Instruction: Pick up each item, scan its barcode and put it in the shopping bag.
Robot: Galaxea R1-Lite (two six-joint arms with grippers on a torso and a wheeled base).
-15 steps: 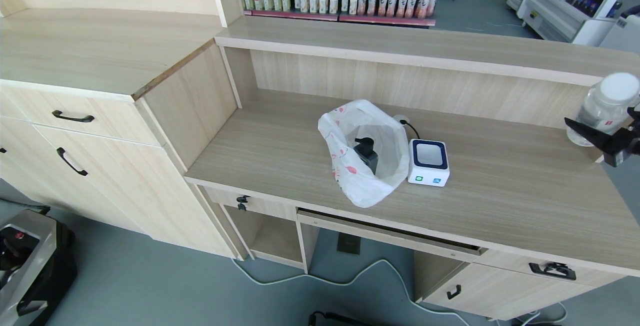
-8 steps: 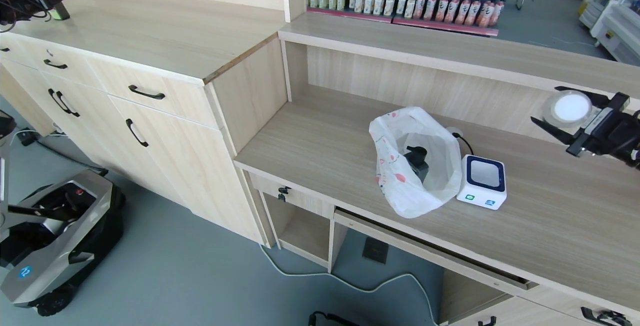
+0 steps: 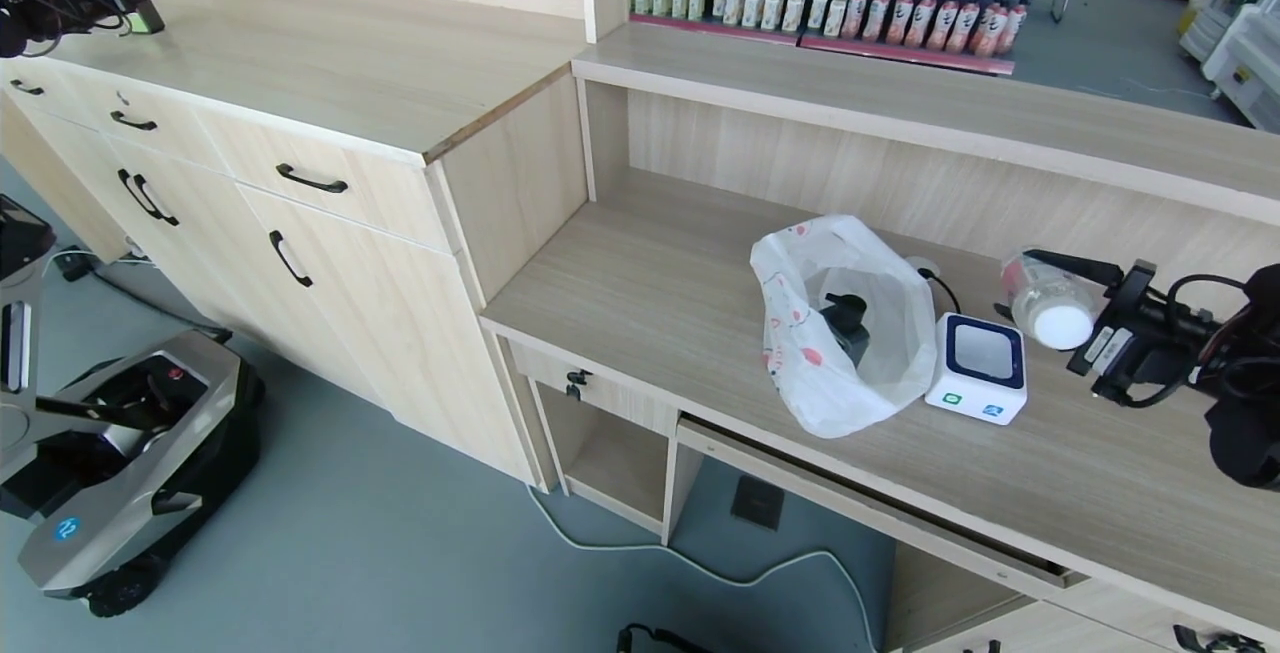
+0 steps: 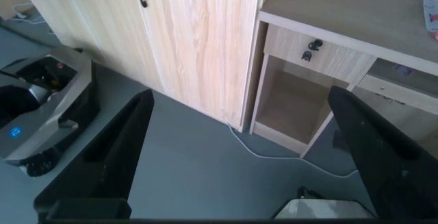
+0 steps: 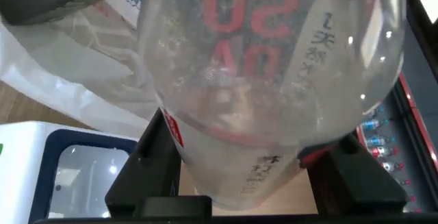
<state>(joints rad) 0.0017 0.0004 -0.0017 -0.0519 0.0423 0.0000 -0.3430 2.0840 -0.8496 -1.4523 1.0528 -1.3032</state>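
Bottle [image 3: 1045, 298] now lower, seemingly nearer scanner [image 3: 980, 368]

A shop; rows of bottled drinks [image 3: 820, 8] behind a wooden checkout counter [image 3: 660, 283]; a scanner [image 3: 978, 368] on it.

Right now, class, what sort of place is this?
Probably a shop checkout: a barcode scanner beside a shopping bag on the wooden counter, with shelves of bottled drinks behind.

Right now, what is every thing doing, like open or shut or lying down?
bottle, tipped sideways in the right gripper
right gripper, shut on the bottle
left gripper, open, empty
shopping bag, open, pump bottle inside
scanner, on the counter beside the bag, window up
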